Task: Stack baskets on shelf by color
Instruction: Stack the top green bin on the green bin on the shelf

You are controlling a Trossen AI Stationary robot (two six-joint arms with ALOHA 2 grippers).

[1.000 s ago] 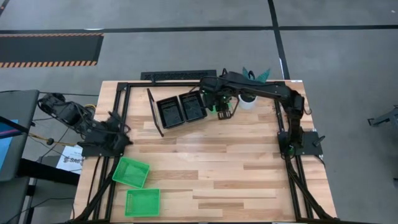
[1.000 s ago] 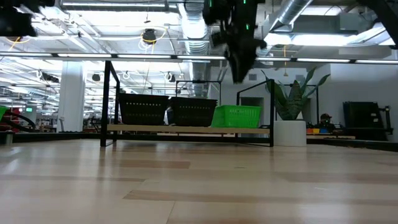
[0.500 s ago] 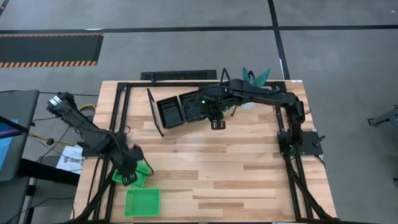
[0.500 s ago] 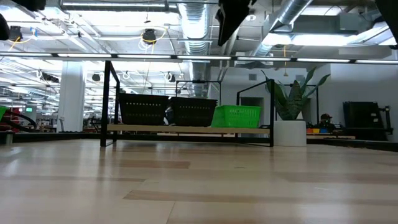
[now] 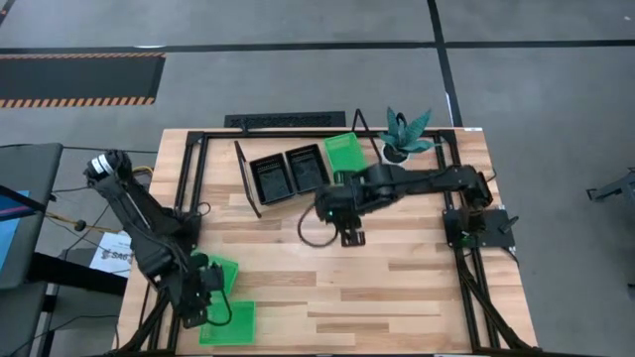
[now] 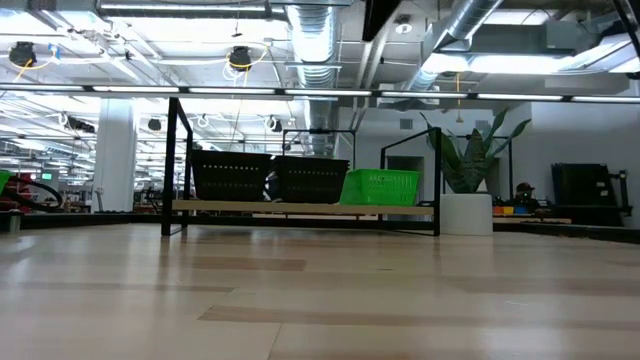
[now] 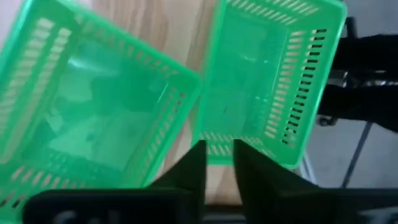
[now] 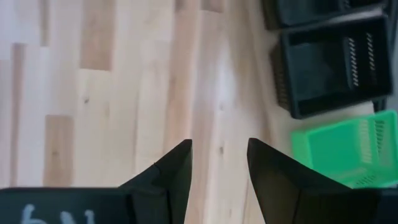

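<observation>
On the shelf point(image 6: 300, 207) at the table's far side stand two black baskets point(image 5: 270, 179) point(image 5: 308, 169) and one green basket point(image 5: 345, 152), each on its bottom. Two more green baskets lie on the tabletop at the near left: a tilted one point(image 5: 224, 269) point(image 7: 93, 106) and, closer to the near edge, a straight one point(image 5: 234, 325) point(image 7: 267, 81). My left gripper point(image 5: 207, 302) point(image 7: 219, 158) is down between them, its fingers close together. My right gripper point(image 5: 349, 236) point(image 8: 219, 155) hangs open over the table's middle with nothing between its fingers. My left gripper has the rim of the straight green basket's far wall between its two fingertips, close to one corner. The fingers come from above, slanting toward the near right. The basket lies flat on the tabletop. Only the fingertips overlap the wall.
A potted plant point(image 5: 402, 134) point(image 6: 465, 180) stands at the far right beside the shelf. Black frame rails point(image 5: 193, 188) run along the table's left, right and far sides. Bare planks stretch across the middle and near right point(image 5: 397, 297).
My left arm has swung from the table's left edge toward the near edge and come down onto the green baskets. My right gripper has left the shelf, risen to the top edge of the low view and moved toward the table's middle; the green basket stays on the shelf.
</observation>
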